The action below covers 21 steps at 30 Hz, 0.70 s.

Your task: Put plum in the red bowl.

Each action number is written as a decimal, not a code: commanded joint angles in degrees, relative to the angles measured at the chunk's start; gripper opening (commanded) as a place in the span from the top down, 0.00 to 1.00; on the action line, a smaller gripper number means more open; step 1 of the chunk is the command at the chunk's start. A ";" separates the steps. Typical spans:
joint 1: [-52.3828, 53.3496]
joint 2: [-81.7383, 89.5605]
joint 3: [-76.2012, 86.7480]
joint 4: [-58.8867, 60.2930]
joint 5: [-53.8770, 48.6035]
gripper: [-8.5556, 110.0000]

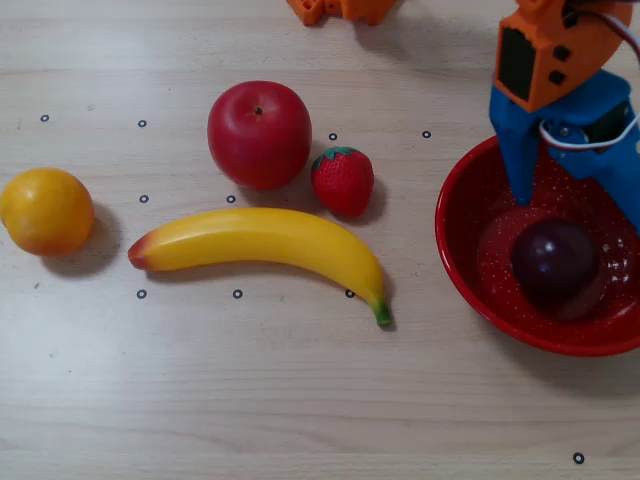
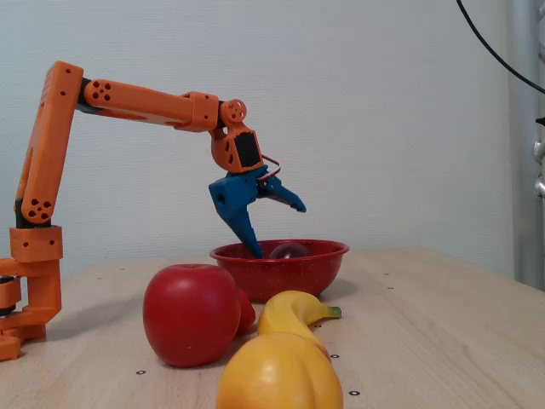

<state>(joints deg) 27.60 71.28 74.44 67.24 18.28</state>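
Your gripper (image 2: 277, 223) hangs over the red bowl (image 1: 470, 275) with its blue jaws spread wide and nothing between them; in the fixed view one finger dips below the rim at the bowl's left while the other points out above it. The plum (image 1: 556, 262) lies loose on the bowl's floor, just clear of the fingers. Well off to the left in the overhead view you have the strawberry (image 1: 342, 180), the apple (image 1: 259, 134), the banana (image 1: 262, 247) and the orange (image 1: 45, 210).
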 commanded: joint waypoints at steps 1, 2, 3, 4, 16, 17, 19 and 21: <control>0.00 3.69 -5.98 -0.53 0.97 0.49; -0.18 3.87 -6.33 -0.53 0.88 0.49; -0.26 4.22 -6.77 -0.35 0.88 0.51; -0.44 4.83 -7.12 -0.35 0.88 0.53; -6.24 19.07 -3.16 4.31 0.35 0.93; -7.12 20.48 -2.11 5.10 -0.09 0.93; -8.79 23.47 0.09 6.33 -0.79 0.93; -10.55 26.54 2.11 6.86 -2.11 0.93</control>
<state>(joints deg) 18.46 90.70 78.66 73.30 17.93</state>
